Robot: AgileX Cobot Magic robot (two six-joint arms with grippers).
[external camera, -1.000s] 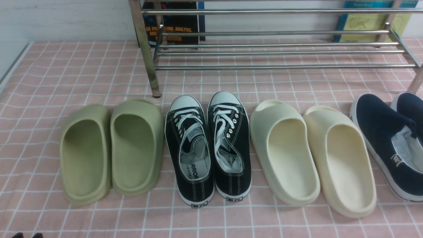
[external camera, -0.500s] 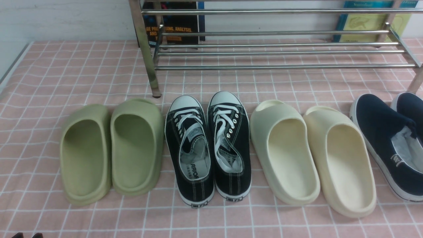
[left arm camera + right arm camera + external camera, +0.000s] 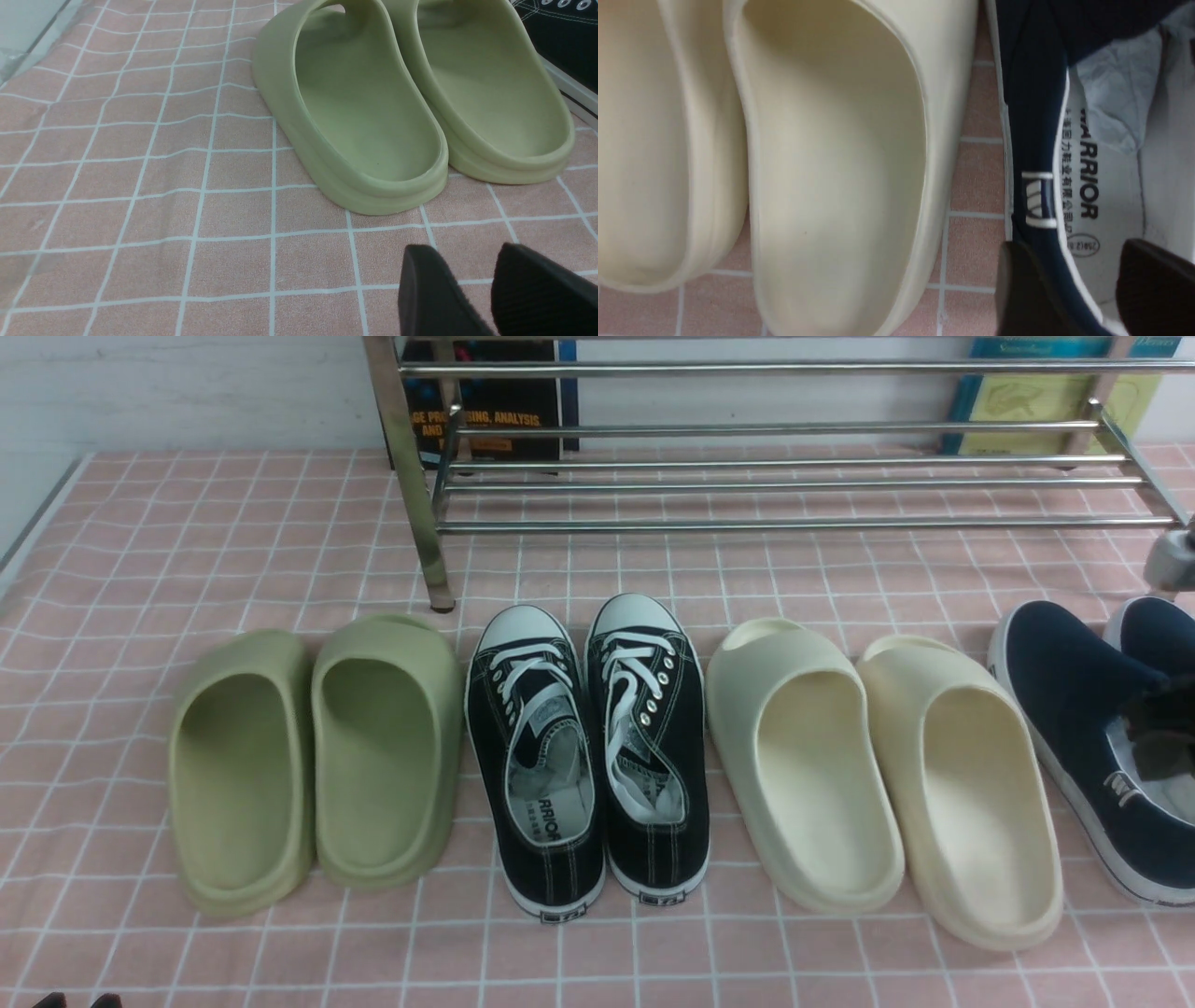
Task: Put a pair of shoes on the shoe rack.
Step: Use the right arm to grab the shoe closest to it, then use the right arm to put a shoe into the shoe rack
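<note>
The two navy slip-on shoes (image 3: 1064, 681) stand on the pink checked cloth at the far right, the second one (image 3: 1158, 630) cut off by the frame edge. The chrome shoe rack (image 3: 766, 523) stands behind the row of footwear with nothing on its tubes. My right gripper (image 3: 1162, 737) is a dark blur over the nearer navy shoe's opening. In the right wrist view my right gripper (image 3: 1073, 247) is open and straddles that shoe's side wall (image 3: 1036, 93), one finger outside and one inside over the grey lining. My left gripper (image 3: 462, 249) is open and empty, low over the cloth at the front left (image 3: 77, 1001).
From left to right the row has green foam slides (image 3: 317, 756), black lace-up sneakers (image 3: 588, 747) and cream foam slides (image 3: 878, 765), the cream pair close beside the navy shoe. Books (image 3: 490, 401) lean behind the rack. The table's edge (image 3: 37, 523) runs along the left.
My right gripper has come into the front view from the right edge and now sits over the nearer navy shoe's opening. The shoes and my left gripper have not moved.
</note>
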